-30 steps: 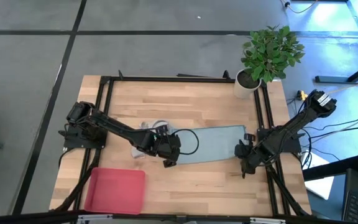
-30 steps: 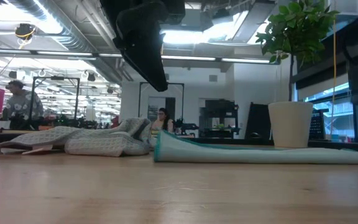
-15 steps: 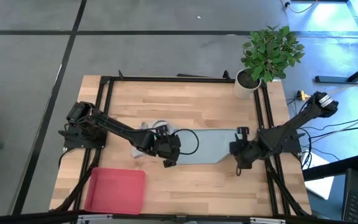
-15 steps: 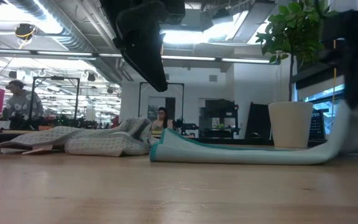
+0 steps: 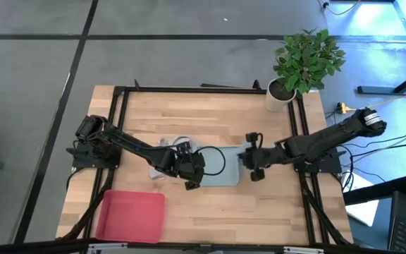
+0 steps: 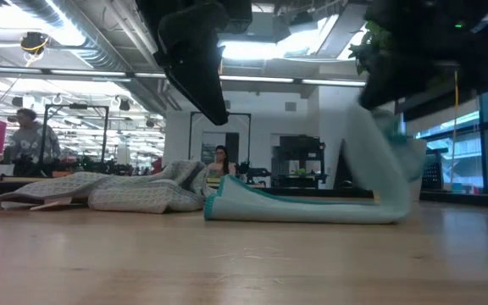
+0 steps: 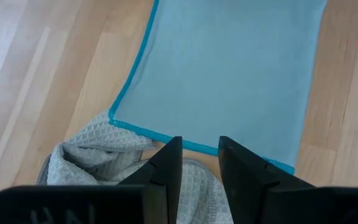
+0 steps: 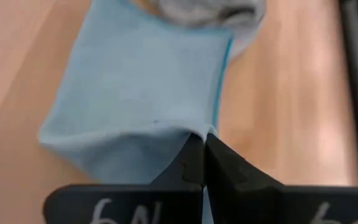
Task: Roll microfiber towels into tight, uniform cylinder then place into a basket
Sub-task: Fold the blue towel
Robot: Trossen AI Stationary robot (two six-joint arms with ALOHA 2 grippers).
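Right claw [image 5: 251, 164] is clamped on the far edge of the blue towel [image 5: 220, 166], lifting it over the flat part; fold runs along the towel's long axis toward the left claw [image 5: 191, 174]. Left claw hovers at the towel's near edge beside the crumpled grey towel [image 5: 166, 146], fingers slightly apart, gripping nothing. Basket [image 5: 129, 215] sits well clear of the blue towel; low view shows the right claw blurred.
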